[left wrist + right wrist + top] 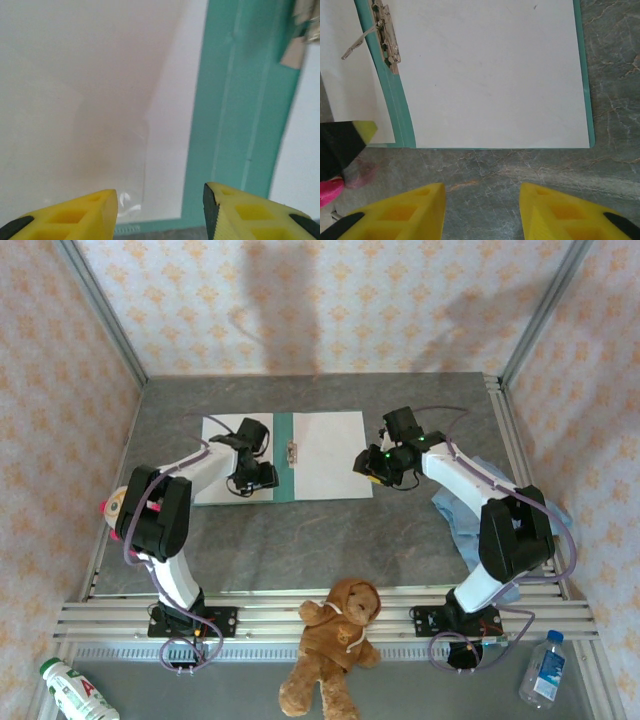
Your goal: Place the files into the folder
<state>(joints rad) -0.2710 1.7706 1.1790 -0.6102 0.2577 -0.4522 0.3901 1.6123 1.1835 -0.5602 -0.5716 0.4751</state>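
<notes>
The teal-green folder (283,455) lies open and flat at the table's far middle, with a metal clip (387,35) on its spine. One white file (222,435) covers its left half and its right half is bare. My left gripper (255,478) hovers low over the file (100,75), open, its yellow fingers empty, with the teal spine (235,125) to the right. My right gripper (372,468) is open over bare table just off the folder's right edge. The folder's bare right half (490,75) lies ahead of it.
A light blue cloth (460,510) lies under the right arm. A brown teddy bear (335,640) sits at the near edge between the arm bases. Bottles stand at the near left (75,690) and near right (543,670). A round object (115,505) lies at the left rail.
</notes>
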